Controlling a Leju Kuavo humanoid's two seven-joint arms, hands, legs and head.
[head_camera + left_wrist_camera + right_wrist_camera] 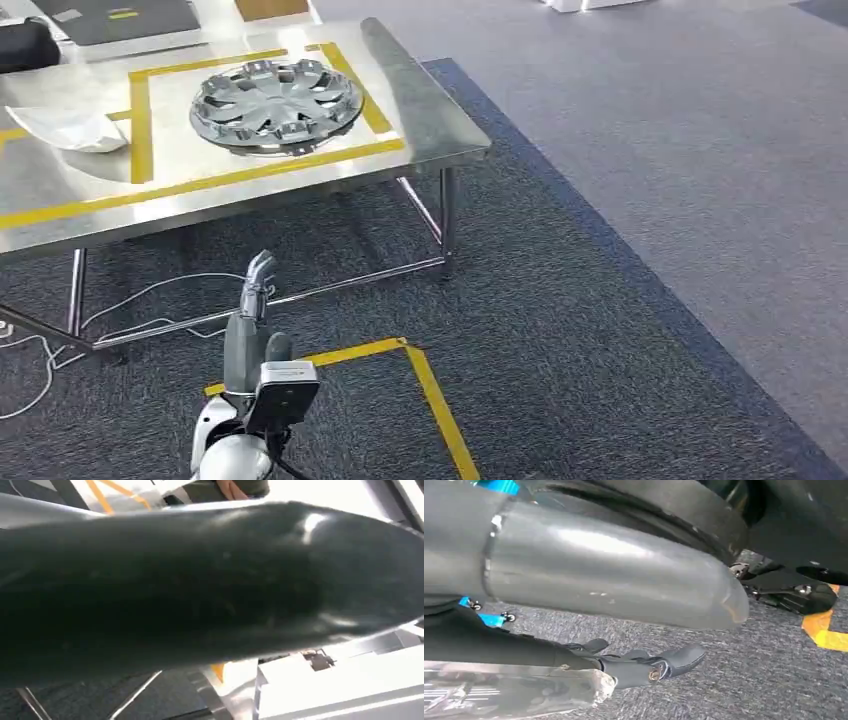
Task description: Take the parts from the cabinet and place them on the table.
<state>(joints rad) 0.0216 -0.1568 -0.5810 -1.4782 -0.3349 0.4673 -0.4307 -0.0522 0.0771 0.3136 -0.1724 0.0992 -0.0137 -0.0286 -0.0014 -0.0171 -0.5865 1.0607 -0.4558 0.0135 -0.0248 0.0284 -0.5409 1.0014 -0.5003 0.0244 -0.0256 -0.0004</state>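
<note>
A silver wheel cover (275, 100) lies inside a yellow-taped rectangle on the steel table (430, 120). A white wrapped part (70, 128) rests on the table to its left. My left hand (258, 282) is held out low in front of the table, below its edge, fingers stretched out and nothing in them. A large dark blurred shape (200, 580) blocks the left wrist view. My right hand (634, 630) hangs over grey carpet, its thick thumb (614, 570) apart from the dark fingers (649, 665), with nothing between them.
A black case (25, 45) sits at the table's far left corner. White cables (150, 300) trail on the carpet under the table. Yellow floor tape (430, 395) marks a corner near my feet. A person's hand (231, 486) shows beyond the dark shape.
</note>
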